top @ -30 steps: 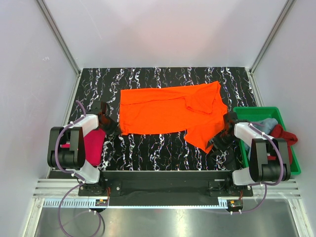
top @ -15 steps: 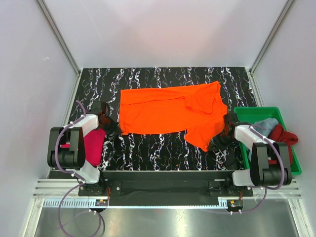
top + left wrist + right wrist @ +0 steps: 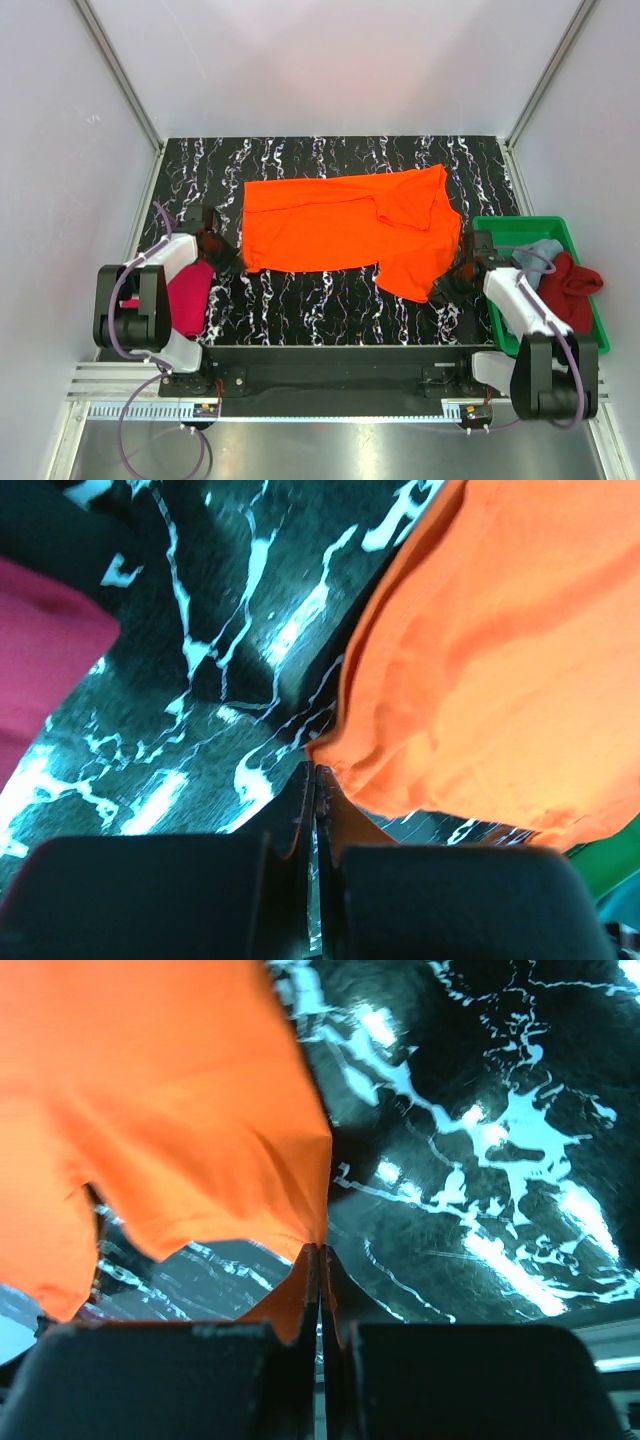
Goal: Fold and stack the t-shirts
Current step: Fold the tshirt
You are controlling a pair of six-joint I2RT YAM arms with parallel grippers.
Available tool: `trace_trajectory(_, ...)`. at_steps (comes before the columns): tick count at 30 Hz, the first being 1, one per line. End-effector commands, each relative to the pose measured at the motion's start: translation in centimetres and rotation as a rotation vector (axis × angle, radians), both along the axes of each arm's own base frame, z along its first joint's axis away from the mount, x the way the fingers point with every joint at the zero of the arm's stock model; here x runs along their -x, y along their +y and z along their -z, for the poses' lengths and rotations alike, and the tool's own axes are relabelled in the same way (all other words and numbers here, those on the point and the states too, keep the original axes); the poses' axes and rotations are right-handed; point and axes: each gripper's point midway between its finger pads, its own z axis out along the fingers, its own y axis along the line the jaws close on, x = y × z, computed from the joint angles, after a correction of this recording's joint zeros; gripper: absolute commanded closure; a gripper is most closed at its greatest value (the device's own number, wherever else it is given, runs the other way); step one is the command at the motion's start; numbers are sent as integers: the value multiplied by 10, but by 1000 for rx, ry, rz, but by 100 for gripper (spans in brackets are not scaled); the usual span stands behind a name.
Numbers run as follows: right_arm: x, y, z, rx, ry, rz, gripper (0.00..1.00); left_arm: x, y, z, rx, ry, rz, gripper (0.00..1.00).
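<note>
We find the left gripper with its jaws pressed together on the near left corner of the orange t-shirt; a thin edge of cloth shows between the tips. The right gripper is likewise clamped, on the shirt's near right corner, which hangs in a point from the tips.

The orange t-shirt lies spread across the middle of the table, with its right part doubled over in a loose flap. Just beside the left arm, at the table's near left, lies the magenta t-shirt, partly under that arm. Right of the right arm stands the green tray, which holds the light blue t-shirt and the dark red t-shirt, both bunched.

The cloth is soft, matt and lightly creased. The tray is rigid plastic with straight walls. The table top is glossy black with white veining.
</note>
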Motion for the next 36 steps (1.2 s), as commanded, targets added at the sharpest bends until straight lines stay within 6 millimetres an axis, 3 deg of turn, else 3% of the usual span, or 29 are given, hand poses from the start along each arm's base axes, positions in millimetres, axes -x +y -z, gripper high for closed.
trace_trajectory(1, 0, -10, -21, 61, -78, -26, 100, 10, -1, -9, -6, -48, 53, 100)
trace_trajectory(5, 2, -9, -39, 68, -107, -77, 100, 24, 1, -9, -18, -46, 61, 100)
trace_trajectory(11, 20, -7, -51, 67, -137, -140, 100, 39, 7, -11, -58, -57, 77, 100)
trace_trajectory(18, 17, -6, -72, 82, -195, -202, 100, 50, 10, -12, -81, -55, 105, 100)
trace_trajectory(21, 0, -11, -84, 117, -229, -218, 100, 47, 11, -18, -101, -77, 124, 100)
trace_trajectory(25, -43, -6, -109, 108, -284, -271, 100, 36, 9, -33, -132, -105, 174, 100)
trace_trajectory(27, -62, -4, -107, 94, -262, -294, 100, 22, 11, -44, -153, -127, 190, 100)
trace_trajectory(28, -77, -4, -121, 105, -298, -308, 100, 18, 11, -47, -163, -128, 194, 100)
trace_trajectory(29, -86, -4, -115, 103, -272, -319, 100, 6, 14, -53, -180, -138, 197, 100)
trace_trajectory(31, -108, -4, -131, 116, -317, -340, 100, -5, 15, -57, -193, -141, 203, 100)
trace_trajectory(32, -117, -3, -127, 111, -301, -350, 100, -16, 15, -65, -199, -161, 206, 100)
trace_trajectory(36, -155, 1, -135, 93, -317, -383, 100, -37, 13, -53, -196, -112, 230, 100)
